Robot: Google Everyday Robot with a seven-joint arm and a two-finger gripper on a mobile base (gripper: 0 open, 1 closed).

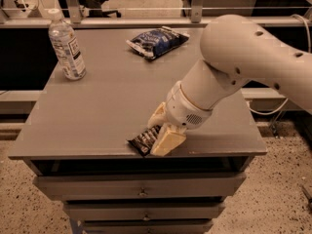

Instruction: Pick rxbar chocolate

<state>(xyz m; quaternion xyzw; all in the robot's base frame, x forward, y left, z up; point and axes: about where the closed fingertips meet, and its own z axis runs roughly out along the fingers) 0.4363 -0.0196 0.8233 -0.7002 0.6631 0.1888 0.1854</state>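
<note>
Tool: the tool [155, 137] is at the lower middle of the frame, low over the front edge of the surface [92, 116], at the end of the thick white arm [243, 62] that comes in from the upper right.
Tool state: narrow. The two cream fingers [168, 140] stand one on each side of the bar and close on its right end. One finger is toward the back and the other toward the front edge.
Rxbar chocolate: the rxbar chocolate [141, 143] lies flat on the surface in the lower middle of the frame, very near the front edge. Its black wrapper is shiny with pale print. Its left end sticks out free to the left of the tool, and its right end is hidden between the fingers.
Water bottle: a clear water bottle [66, 48] with a white cap stands upright in the upper left of the frame, near the back left corner of the surface and well apart from the tool.
Snack bag: a puffy blue snack bag [157, 40] lies at the upper middle, close to the back edge and well apart from the bar.
Surface: grey and flat, with drawers [141, 191] below it at the bottom of the frame.
Floor: a speckled floor [19, 204] shows at the lower left and lower right.
</note>
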